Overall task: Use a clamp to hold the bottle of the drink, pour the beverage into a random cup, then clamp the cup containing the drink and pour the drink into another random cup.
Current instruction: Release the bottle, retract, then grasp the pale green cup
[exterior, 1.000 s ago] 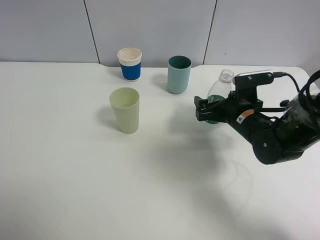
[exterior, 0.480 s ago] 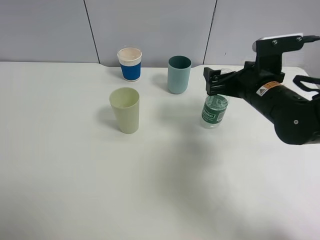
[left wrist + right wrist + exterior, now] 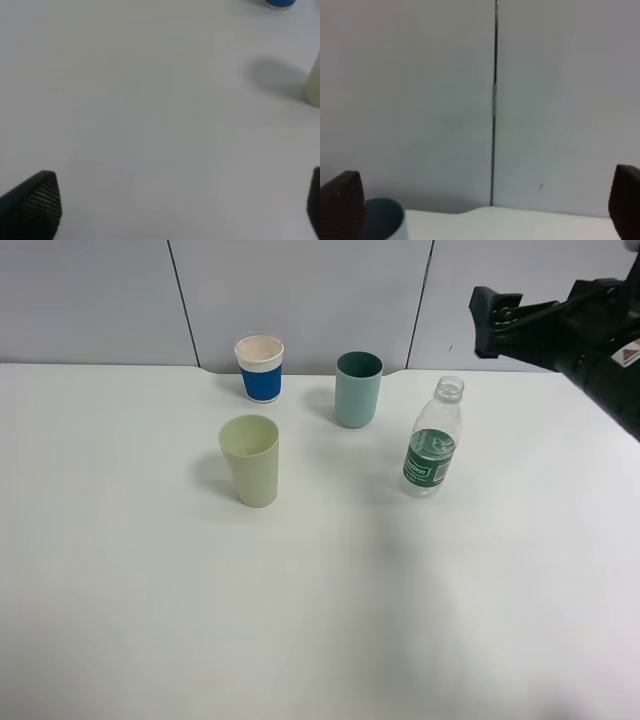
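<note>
From high over the near side we look down across the white tabletop (image 3: 300, 620) to the grey panelled wall (image 3: 300, 290), seeing the whole work area from well back. From the left wrist we look steeply down, close over bare tabletop; the pale yellow-green tapered plastic cup (image 3: 315, 82) and the white cup with a blue band (image 3: 280, 3) clip its edges, both shared with the high view. From the raised right wrist we face the wall almost level, sharing the teal plastic cup (image 3: 387, 220) and a dark wall seam (image 3: 495, 100).
</note>
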